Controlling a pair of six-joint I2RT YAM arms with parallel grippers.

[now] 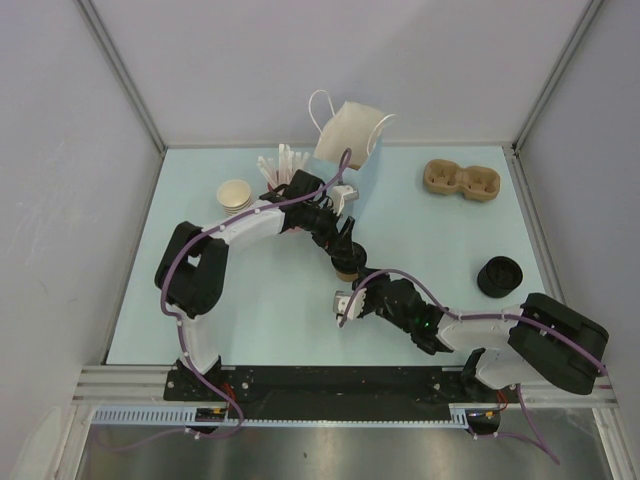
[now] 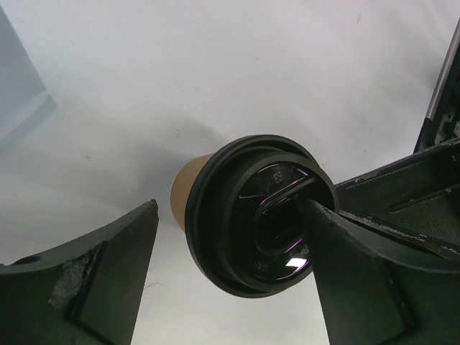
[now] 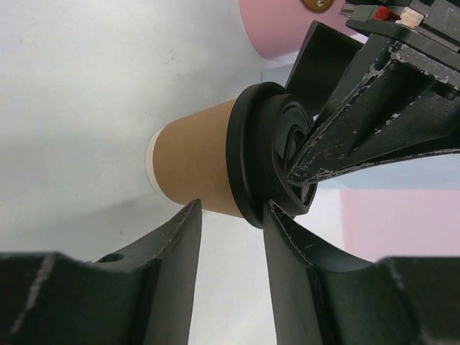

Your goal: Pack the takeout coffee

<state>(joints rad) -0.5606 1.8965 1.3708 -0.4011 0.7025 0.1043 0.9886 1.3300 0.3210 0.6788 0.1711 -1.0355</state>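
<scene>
1. The right gripper (image 3: 231, 210) is half open, tips at the rim of the lid (image 3: 262, 154); I cannot tell if it grips.
2. The takeout coffee (image 3: 194, 165) stands upright just past those tips.
3. The left gripper (image 2: 231, 210) hangs wide open around the lid, gripping nothing.

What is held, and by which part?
The left gripper stands open around the lid, not holding. The right gripper sits at the lid's rim; grip cannot be told.

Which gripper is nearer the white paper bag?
Left. The left gripper reaches the coffee cup from the paper bag side; the right gripper is on the cup's near side, farther off.
</scene>
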